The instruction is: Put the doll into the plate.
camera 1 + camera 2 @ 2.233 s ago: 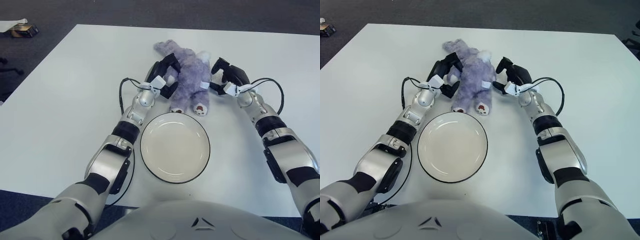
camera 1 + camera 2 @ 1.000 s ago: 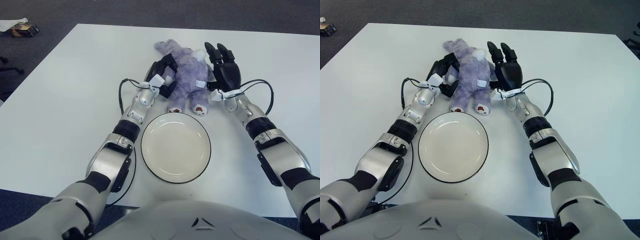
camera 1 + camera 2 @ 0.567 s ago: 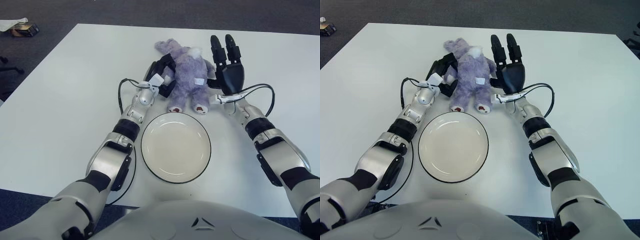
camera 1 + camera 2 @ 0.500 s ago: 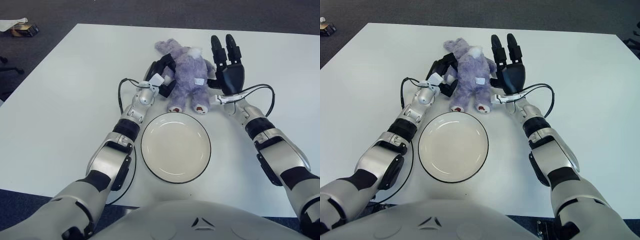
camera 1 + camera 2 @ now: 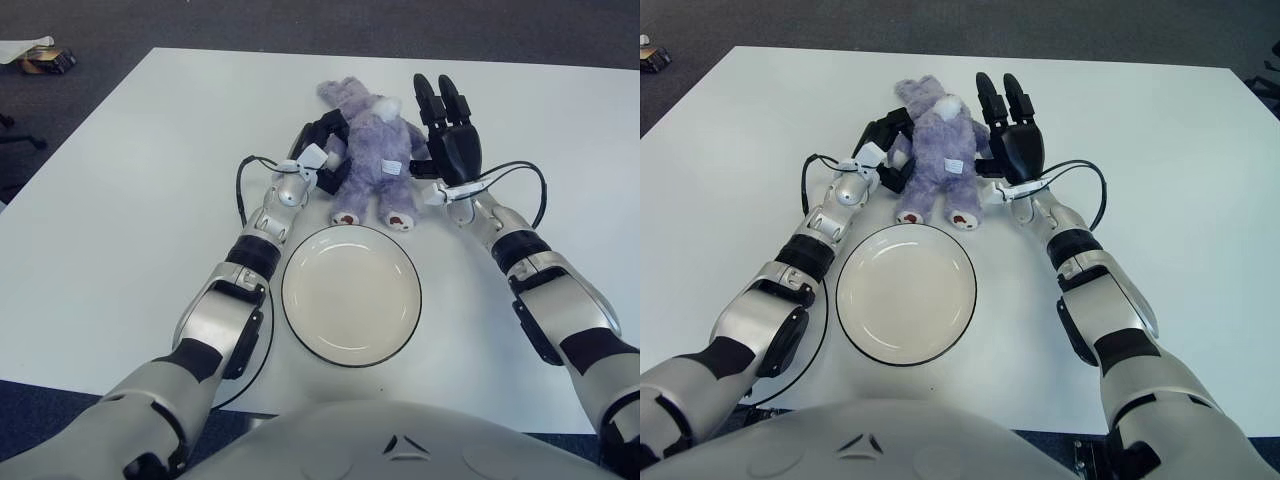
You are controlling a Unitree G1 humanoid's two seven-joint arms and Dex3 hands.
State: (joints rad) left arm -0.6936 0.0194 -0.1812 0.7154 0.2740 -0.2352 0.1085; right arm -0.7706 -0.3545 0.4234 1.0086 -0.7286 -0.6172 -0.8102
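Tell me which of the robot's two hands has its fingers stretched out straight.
The right hand, beside the doll; the left hand is curled against the doll's other side.

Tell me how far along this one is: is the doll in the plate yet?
Not yet. The plate holds nothing. The purple doll sits on the table just beyond its rim. The left hand presses its side; the right hand flanks the other, fingers extended. Lifting and placing remain.

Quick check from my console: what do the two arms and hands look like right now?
Both arms are silver-grey shells with black joint bands. Left hand and right hand have black fingers, white tags at the wrists, and a looping black cable each.
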